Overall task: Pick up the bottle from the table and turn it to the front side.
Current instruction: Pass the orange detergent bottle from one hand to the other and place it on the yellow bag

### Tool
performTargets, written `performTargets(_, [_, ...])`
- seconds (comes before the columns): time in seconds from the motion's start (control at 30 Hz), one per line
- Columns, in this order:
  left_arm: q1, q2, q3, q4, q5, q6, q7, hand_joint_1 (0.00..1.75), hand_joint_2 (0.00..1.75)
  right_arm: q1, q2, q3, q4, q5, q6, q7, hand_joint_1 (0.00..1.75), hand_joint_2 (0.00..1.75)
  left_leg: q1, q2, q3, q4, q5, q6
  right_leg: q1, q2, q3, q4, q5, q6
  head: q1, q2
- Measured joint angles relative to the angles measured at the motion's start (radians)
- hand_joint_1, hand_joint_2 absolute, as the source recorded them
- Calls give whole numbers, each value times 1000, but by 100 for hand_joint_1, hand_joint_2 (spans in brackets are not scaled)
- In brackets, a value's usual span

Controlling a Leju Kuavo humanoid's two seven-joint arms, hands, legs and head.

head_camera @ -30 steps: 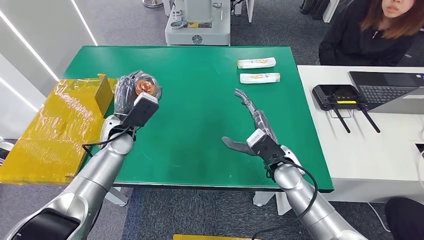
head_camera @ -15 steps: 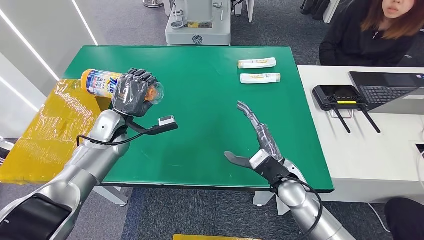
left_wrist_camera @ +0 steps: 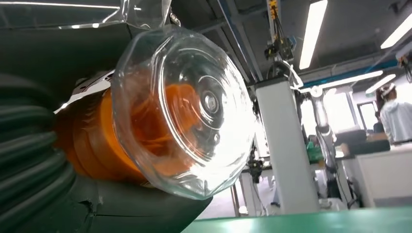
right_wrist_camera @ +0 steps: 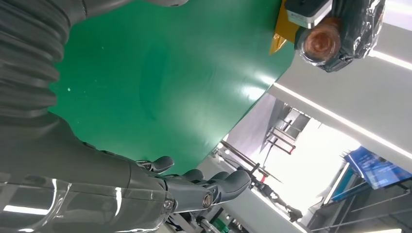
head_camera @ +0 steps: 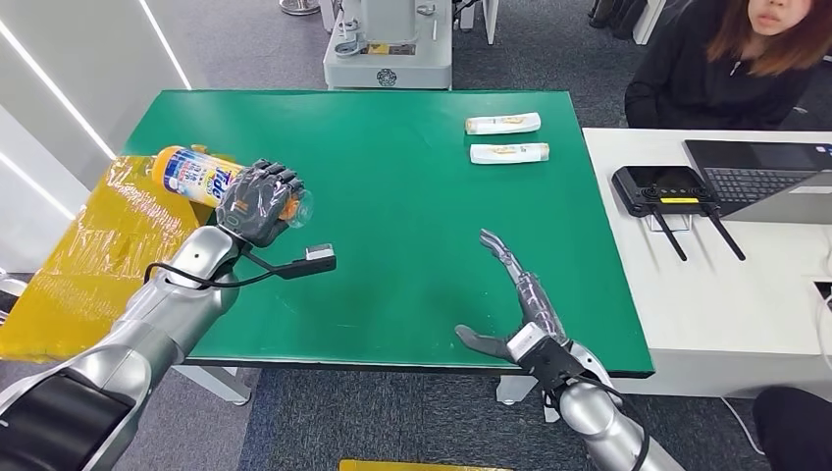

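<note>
Bottle: orange, blue label reading "Tide", lying sideways above the green table's left edge.
Left hand: fingers wrapped around the bottle's clear end.
Right hand: fingers spread, holding nothing, over the table's near edge.

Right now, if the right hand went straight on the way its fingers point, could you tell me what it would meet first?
The open right hand points up the green table toward its far edge. Bare green surface lies ahead; the two white tubes sit near that line, so it might reach the nearer one first, though depth is unclear.
</note>
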Motion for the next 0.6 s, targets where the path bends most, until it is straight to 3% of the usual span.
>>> performTargets(0.6, [33, 77, -98, 149, -156, -254, 148, 175, 175, 33, -12, 1, 91, -75, 62, -64, 0, 175, 0, 0, -1, 0, 0, 0, 0, 0, 0, 0, 0, 0, 0, 0])
